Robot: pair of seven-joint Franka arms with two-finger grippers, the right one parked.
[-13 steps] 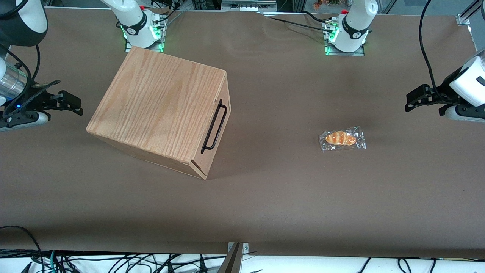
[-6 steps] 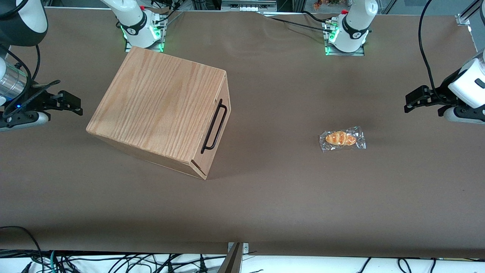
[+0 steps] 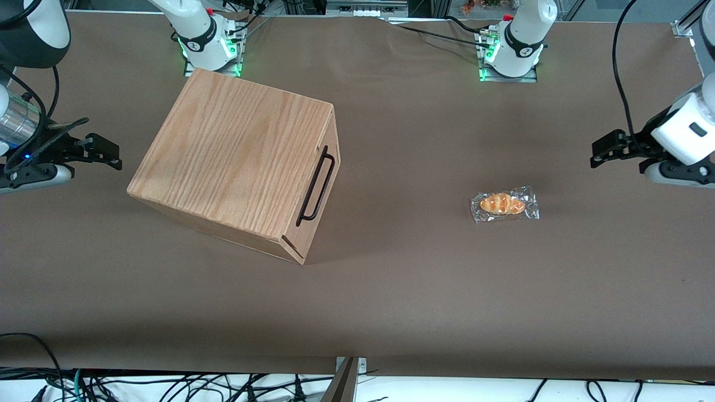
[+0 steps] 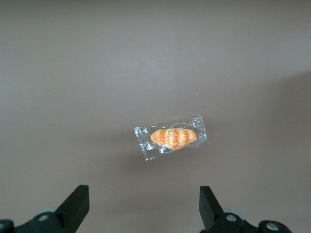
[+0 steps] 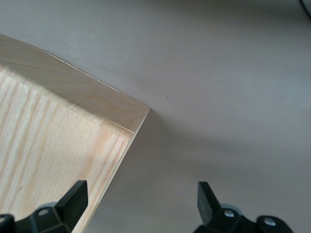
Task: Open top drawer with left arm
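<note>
In the front view, one oak-grain cabinet stands in the upper left part of the frame, turned at an angle on the brown table. Its top drawer is pushed fully in, its front flush with the cabinet edge, and one thin black bar handle runs along that front. Whether a second drawer sits below it cannot be made out from this angle.

To the right of centre lies one small bread roll sealed in a clear wrapper, alone on the table and well apart from the cabinet.

At the right edge of the frame, slightly above the roll, the left arm reaches in with its one black gripper hanging over bare table, near the wrapped roll but not touching it, and well apart from the handle. In the wrist view its two black fingers stand spread wide with nothing between them, and the wrapped roll lies on the table ahead of them.
</note>
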